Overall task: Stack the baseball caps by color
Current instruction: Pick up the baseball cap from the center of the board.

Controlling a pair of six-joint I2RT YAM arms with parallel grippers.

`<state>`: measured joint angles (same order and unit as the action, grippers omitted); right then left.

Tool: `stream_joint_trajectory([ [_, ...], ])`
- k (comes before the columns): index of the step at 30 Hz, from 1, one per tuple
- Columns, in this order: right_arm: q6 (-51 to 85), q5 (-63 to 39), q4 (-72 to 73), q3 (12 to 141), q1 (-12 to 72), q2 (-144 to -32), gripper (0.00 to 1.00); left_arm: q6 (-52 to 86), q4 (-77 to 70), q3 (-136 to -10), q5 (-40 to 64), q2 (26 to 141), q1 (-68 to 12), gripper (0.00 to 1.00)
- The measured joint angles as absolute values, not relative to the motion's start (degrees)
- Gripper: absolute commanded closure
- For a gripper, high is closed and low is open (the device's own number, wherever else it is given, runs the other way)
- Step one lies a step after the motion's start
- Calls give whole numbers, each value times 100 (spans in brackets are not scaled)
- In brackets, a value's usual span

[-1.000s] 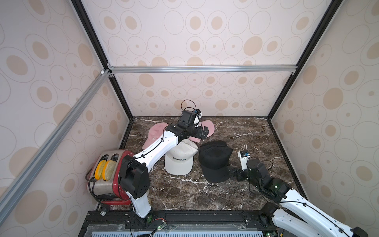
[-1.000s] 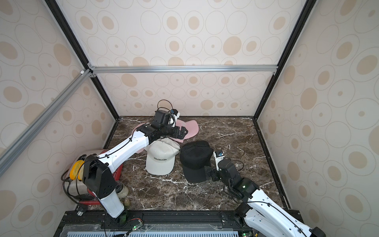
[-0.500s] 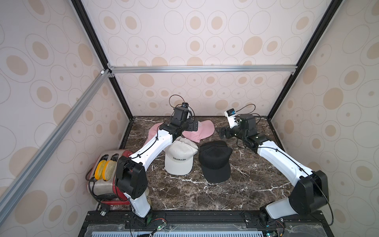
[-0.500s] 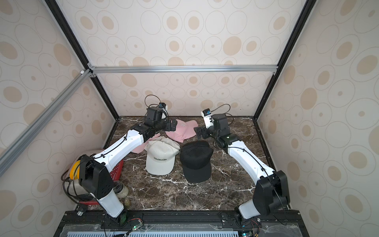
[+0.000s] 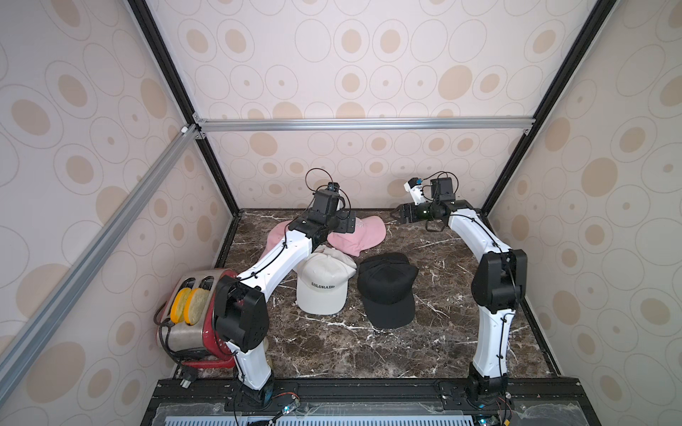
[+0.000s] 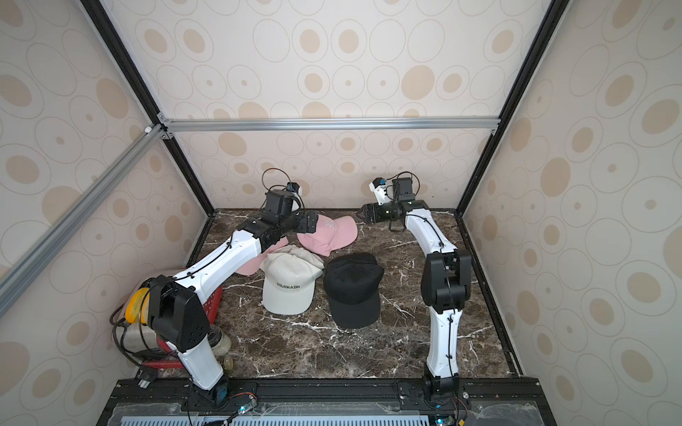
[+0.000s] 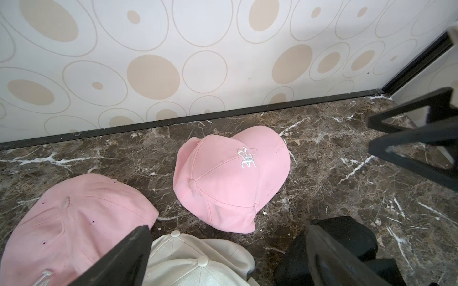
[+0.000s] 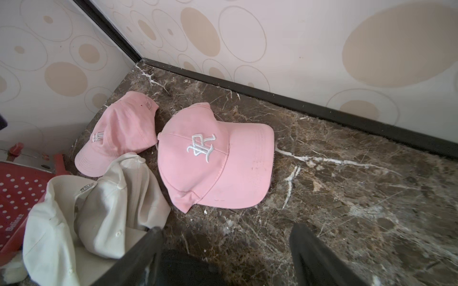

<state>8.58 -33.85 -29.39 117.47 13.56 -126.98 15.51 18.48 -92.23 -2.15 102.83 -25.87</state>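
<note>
A pink baseball cap [image 5: 363, 236] with a white logo lies near the back wall, in both top views [image 6: 334, 234] and both wrist views [image 7: 230, 178] [image 8: 210, 158]. A second pink cap [image 8: 119, 133] lies to its left, partly under my left arm [image 5: 275, 238]. Stacked white caps [image 5: 321, 284] lettered COLORADO sit beside stacked black caps [image 5: 387, 287]. My left gripper [image 5: 347, 223] hovers open over the logo cap's left edge. My right gripper [image 5: 400, 214] hangs open just right of that cap, holding nothing.
A steel and red toaster [image 5: 192, 306] with bread slices stands at the front left, by my left arm's base. The back wall runs close behind both grippers. Bare marble table [image 5: 332, 350] stretches in front of the caps.
My right arm has swung from the front, beside the black caps, up to the back next to the pink cap, and its jaws have narrowed a little. My left gripper shifted slightly.
</note>
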Motion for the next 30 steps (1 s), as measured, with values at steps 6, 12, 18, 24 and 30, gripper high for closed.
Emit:
stream_joint_trajectory([
  [6, 913, -3610, -3964, 13729, 1208, -14348, 27, 1420, 1938, -9227, 119, 10460, -2473, 1],
  [12, 1341, -4056, -3938, 13998, 1216, -15058, 30, 1337, 1942, -9227, 126, 10460, -2471, 1],
  [18, 1914, -4692, -3496, 14278, 1234, -15769, 31, 1302, 1942, -9192, 93, 10460, -2464, 1],
  [24, 2346, -5137, -2880, 14409, 1367, -16011, 33, 1293, 1944, -9142, 47, 10558, -2464, 1],
  [30, 2886, -5544, -2193, 14414, 1643, -16156, 52, 1275, 1970, -9142, 51, 10739, -2464, 1],
])
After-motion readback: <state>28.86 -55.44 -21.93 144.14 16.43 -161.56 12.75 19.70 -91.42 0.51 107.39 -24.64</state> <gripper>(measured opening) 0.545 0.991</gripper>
